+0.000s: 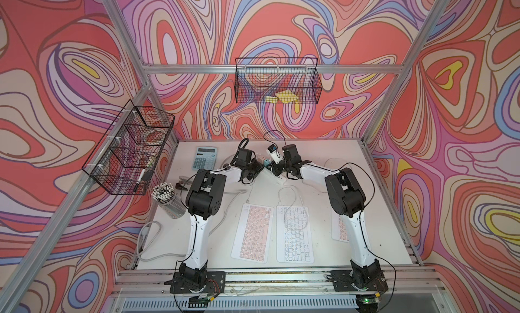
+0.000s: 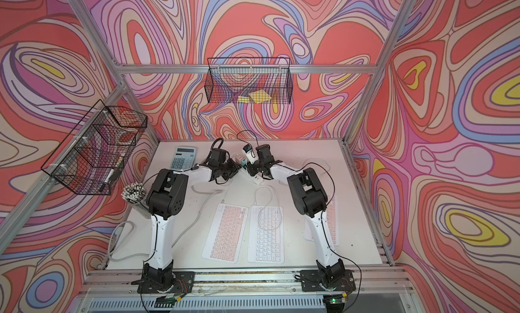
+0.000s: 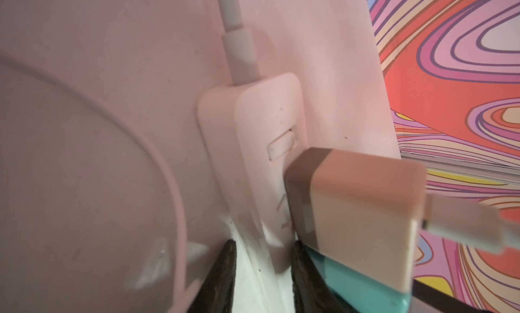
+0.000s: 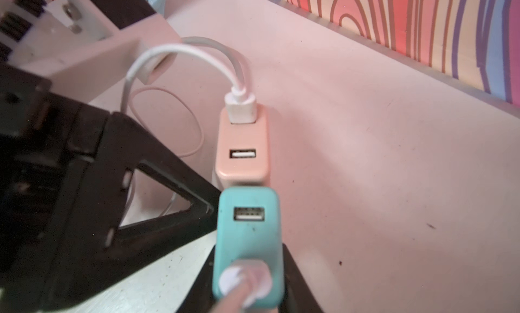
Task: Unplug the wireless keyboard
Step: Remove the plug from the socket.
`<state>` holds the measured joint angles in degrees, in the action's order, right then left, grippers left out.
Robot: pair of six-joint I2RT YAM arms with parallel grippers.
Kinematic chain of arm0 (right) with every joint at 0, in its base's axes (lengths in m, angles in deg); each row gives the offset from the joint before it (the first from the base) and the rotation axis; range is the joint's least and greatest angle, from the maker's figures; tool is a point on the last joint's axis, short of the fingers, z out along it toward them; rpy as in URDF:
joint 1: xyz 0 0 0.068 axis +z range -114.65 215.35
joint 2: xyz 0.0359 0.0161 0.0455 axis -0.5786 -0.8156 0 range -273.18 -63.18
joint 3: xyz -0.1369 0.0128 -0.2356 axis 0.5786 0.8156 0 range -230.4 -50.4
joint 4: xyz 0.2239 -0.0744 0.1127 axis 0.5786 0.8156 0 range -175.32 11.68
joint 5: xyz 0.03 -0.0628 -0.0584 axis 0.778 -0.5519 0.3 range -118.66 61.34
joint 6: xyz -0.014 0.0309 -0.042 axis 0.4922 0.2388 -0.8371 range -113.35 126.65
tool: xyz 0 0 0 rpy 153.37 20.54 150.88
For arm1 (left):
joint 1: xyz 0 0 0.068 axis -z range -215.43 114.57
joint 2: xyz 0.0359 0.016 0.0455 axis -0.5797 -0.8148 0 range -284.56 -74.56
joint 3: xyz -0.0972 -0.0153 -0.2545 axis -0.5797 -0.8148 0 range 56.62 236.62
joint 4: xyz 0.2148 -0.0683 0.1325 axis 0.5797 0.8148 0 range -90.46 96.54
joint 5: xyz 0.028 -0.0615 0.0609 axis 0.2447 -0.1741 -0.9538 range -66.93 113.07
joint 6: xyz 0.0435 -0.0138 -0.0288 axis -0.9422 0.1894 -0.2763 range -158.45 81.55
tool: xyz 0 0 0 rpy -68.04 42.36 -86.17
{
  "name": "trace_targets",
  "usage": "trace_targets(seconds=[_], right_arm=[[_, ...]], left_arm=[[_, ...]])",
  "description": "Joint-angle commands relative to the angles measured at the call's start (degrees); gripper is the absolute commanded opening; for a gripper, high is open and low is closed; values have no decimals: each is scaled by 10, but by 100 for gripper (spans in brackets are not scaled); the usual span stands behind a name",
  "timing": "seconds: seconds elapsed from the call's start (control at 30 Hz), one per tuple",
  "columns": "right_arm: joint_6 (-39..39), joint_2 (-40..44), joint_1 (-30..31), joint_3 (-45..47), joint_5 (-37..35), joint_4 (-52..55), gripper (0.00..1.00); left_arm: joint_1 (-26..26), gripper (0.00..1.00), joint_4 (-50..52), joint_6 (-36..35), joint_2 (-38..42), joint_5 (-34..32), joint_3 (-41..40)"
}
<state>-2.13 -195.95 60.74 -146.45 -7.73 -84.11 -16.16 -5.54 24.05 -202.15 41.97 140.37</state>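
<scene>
A white power strip (image 3: 261, 145) lies at the back of the table, and my left gripper (image 3: 264, 269) is shut on it, with one black finger on each side. A pink adapter (image 4: 242, 145) stands in the strip with a white USB plug (image 4: 240, 109) in its far port. Beside it, my right gripper (image 4: 249, 283) is shut on a teal adapter (image 4: 249, 235), which has a blurred white plug in its near port. In both top views the grippers (image 1: 254, 170) (image 1: 274, 168) meet over the strip. A pink keyboard (image 1: 253, 232) and a white keyboard (image 1: 295, 234) lie in front, their thin cables running back.
Another pink keyboard (image 1: 339, 227) lies partly under the right arm. A calculator (image 1: 205, 158) is at the back left and a cup of pencils (image 1: 166, 196) at the left edge. Wire baskets (image 1: 132, 148) (image 1: 277, 80) hang on the frame. A grey cord (image 1: 149, 235) loops at front left.
</scene>
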Motion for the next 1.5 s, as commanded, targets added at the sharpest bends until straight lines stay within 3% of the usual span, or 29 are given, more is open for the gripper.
trace_targets(seconds=[0.0, 0.17, 0.37, 0.63, 0.73, 0.93, 1.1, 1.2, 1.47], right_arm=[[36, 3, 1, -14, 55, -9, 17], [12, 9, 8, -11, 38, -17, 16], [-84, 9, 46, -7, -34, -12, 15], [-173, 0, 63, -34, -88, 59, 15], [-137, 4, 49, -40, -73, 72, 15], [-9, 13, -2, -52, 98, 48, 15], [60, 15, -24, -39, 161, 5, 15], [65, 14, -27, -40, 165, 5, 15], [6, 15, -4, -51, 95, 40, 15]], left_arm=[[-6, 32, 90, 10, -29, -37, -51], [-7, 32, 91, 13, -41, -23, -44], [-6, 31, 118, 1, -50, -23, -24], [-6, 31, 146, -18, -58, -25, -7], [-6, 31, 147, -21, -58, -25, -4], [-6, 31, 139, -15, -56, -28, -11], [-5, 31, 144, -19, -56, -30, -8], [-2, 31, 151, -26, -57, -35, -3], [25, 32, 137, -2, -74, -2, 8]])
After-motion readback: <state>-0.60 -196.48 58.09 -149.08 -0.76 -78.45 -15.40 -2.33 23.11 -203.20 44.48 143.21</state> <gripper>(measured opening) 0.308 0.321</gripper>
